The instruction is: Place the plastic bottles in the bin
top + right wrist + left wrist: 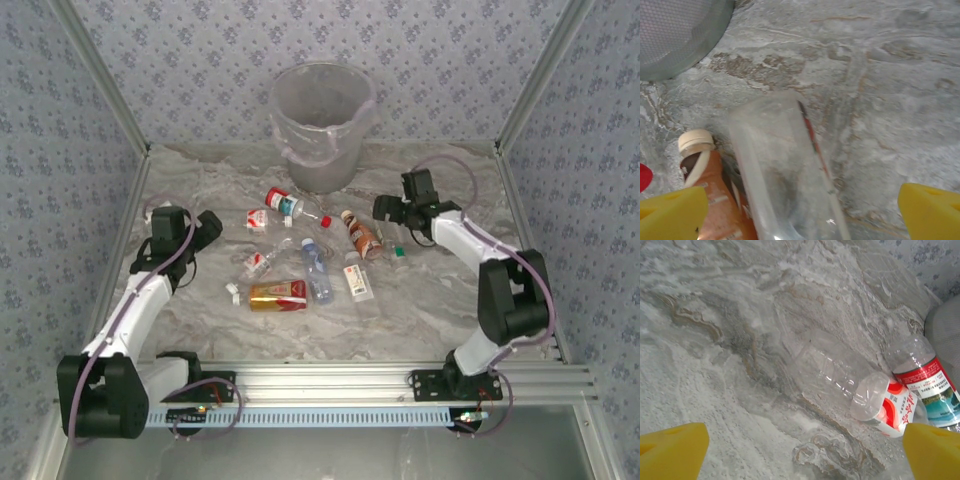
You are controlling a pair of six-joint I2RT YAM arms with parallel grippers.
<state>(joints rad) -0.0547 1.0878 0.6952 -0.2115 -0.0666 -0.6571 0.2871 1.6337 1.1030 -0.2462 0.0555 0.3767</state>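
Marbled grey tabletop (450,300) carries every item. Nearest the arm bases, a gold-and-red bottle (278,294) lies on its side. A blue-labelled bottle (317,270) and a clear white-capped bottle (358,278) lie just beside it to the right.

The left gripper (208,226) sits low to the left of the cluster, jaws spread wide and holding nothing. In its wrist view the yellow fingertips (671,450) flank bare table. Ahead of them lies a crushed clear bottle (840,372) with a red-and-white label. A red-and-teal labelled bottle (927,385) lies close behind it; contact cannot be determined.

The right gripper (386,208) sits to the right of the cluster, jaws equally wide and gripping nothing. In its wrist view a clear bottle (780,165) lies lengthwise in the gap between the fingers, touching neither. A brown bottle (712,190) with a cream cap lies against that bottle's left side.

Farthest back, the bin (320,120) stands upright at rear centre, with the liner folded over its rim. All bottles seen lie on the table in front of it, outside it.
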